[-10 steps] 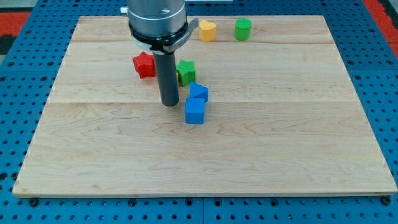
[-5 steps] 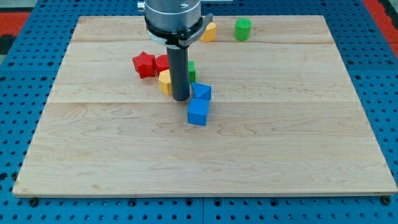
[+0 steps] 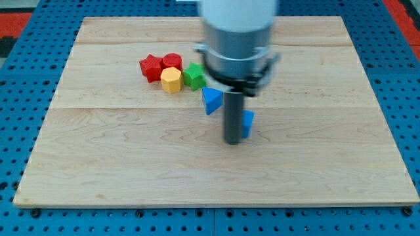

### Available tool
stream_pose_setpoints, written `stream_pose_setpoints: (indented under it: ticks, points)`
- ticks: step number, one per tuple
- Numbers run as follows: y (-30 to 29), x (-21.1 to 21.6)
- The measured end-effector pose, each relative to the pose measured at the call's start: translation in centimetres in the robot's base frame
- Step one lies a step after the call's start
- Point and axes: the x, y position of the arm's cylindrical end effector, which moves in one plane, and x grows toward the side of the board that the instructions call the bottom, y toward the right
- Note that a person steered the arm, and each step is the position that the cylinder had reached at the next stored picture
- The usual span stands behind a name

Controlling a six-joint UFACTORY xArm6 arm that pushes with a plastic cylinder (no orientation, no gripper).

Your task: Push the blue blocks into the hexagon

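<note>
My tip (image 3: pixel 233 140) rests on the board right of centre, blurred by motion. A blue cube (image 3: pixel 247 124) sits against the rod's right side, mostly hidden behind it. A blue triangular block (image 3: pixel 210 101) lies up and left of the tip, apart from it. A yellow hexagon block (image 3: pixel 171 80) sits further left in a cluster, touching a red star block (image 3: pixel 151 67), a second red block (image 3: pixel 173 61) and a green star block (image 3: pixel 194 77).
The arm's grey housing (image 3: pixel 236 33) covers the top centre of the wooden board (image 3: pixel 98 164), hiding whatever lies behind it. Blue pegboard surrounds the board.
The arm has swept right and toward the camera. The blue cube has moved right with it. The blue triangular block is about where it was. The cluster by the hexagon is uncovered; the top blocks are now hidden.
</note>
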Motion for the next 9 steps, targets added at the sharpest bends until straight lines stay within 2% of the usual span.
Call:
stream_pose_setpoints:
  ticks: [1, 2, 5, 6, 8, 9]
  points:
    - [5.6, 0.6]
    - [11.6, -1.9]
    - [-3.4, -4.2]
    - [-5.8, -5.4]
    - [-6.6, -10.2]
    - [-5.2, -9.5]
